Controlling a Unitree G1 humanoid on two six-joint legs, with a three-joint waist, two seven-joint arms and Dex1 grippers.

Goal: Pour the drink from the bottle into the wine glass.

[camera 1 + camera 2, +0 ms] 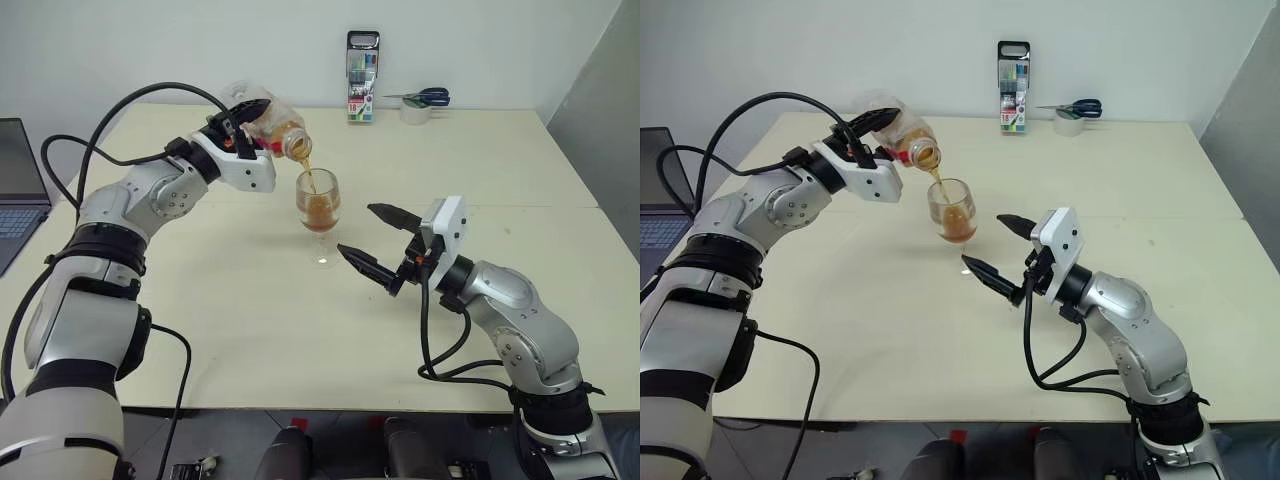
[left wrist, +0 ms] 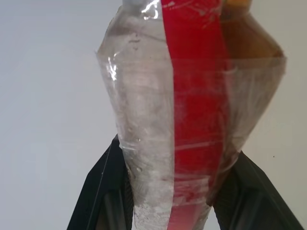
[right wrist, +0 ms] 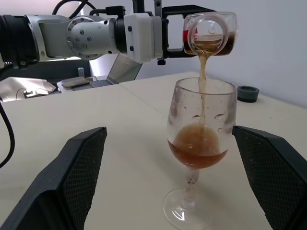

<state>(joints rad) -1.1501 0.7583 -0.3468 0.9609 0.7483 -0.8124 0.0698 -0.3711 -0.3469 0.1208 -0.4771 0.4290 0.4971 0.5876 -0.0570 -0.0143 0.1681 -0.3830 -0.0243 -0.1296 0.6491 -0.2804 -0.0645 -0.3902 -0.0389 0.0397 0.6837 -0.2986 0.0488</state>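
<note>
My left gripper (image 1: pixel 255 112) is shut on the clear plastic bottle (image 1: pixel 272 124), which is tipped mouth-down over the wine glass (image 1: pixel 319 203). In the left wrist view the bottle (image 2: pixel 192 120) with its red label strip sits between the black fingers (image 2: pixel 103 191). A thin stream of reddish-brown drink (image 3: pixel 202 76) falls from the open mouth into the bowl, where it pools at the bottom (image 3: pixel 197 148). The glass stands upright on the table. My right gripper (image 1: pixel 356 228) is open just right of the glass, both fingers pointing toward it and apart from it.
An upright pack of coloured markers (image 1: pixel 362 62), scissors (image 1: pixel 425 97) and a tape roll (image 1: pixel 415 112) lie at the table's far edge. A laptop (image 1: pixel 18 190) sits off the left side. The cream table (image 1: pixel 250 330) spreads out in front of the glass.
</note>
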